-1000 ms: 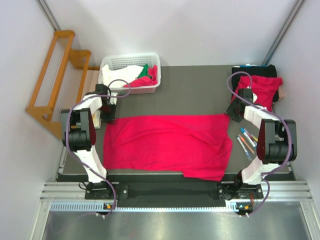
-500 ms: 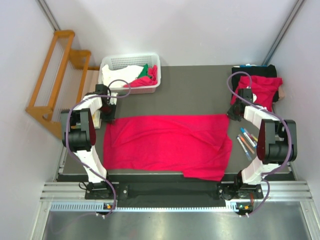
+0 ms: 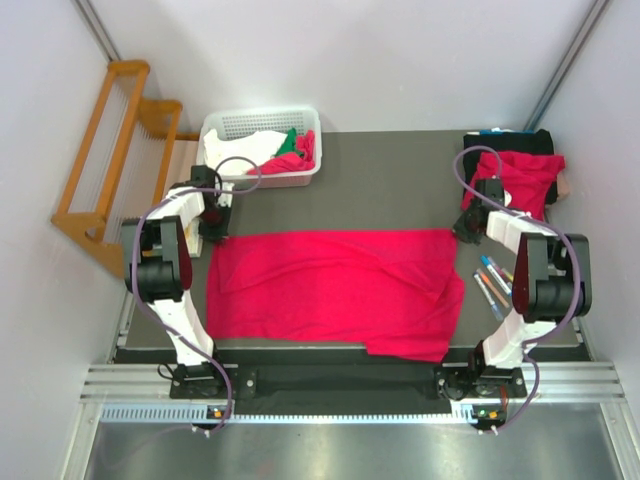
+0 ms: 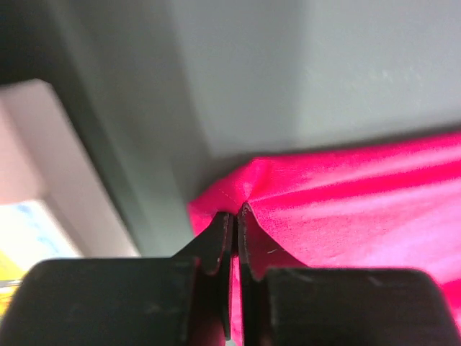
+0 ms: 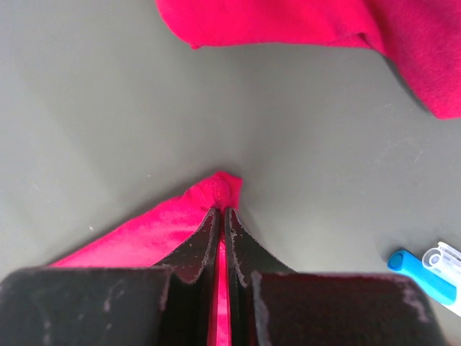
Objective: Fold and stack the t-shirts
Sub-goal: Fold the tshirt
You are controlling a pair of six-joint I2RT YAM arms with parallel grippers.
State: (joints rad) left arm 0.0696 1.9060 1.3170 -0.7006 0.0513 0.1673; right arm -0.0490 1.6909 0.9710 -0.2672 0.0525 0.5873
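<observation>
A crimson t-shirt [image 3: 335, 290] lies spread across the dark table. My left gripper [image 3: 215, 233] is shut on its far left corner; the left wrist view shows the gripper [image 4: 235, 214] pinching the red cloth [image 4: 346, 209]. My right gripper [image 3: 462, 232] is shut on its far right corner; the right wrist view shows the gripper [image 5: 222, 212] pinching the corner [image 5: 173, 220]. A second red t-shirt [image 3: 525, 180] lies at the far right, also in the right wrist view [image 5: 403, 36]. Another red cloth [image 3: 305, 150] lies in the basket.
A white basket [image 3: 262, 128] at the far left holds white, green and red cloths. Several markers [image 3: 493, 282] lie by the right arm, two showing in the right wrist view [image 5: 425, 277]. A wooden rack [image 3: 105, 150] stands left of the table. A dark cloth [image 3: 510, 140] lies under the far-right shirt.
The right gripper has closed on the shirt's far right corner. Otherwise nothing has moved.
</observation>
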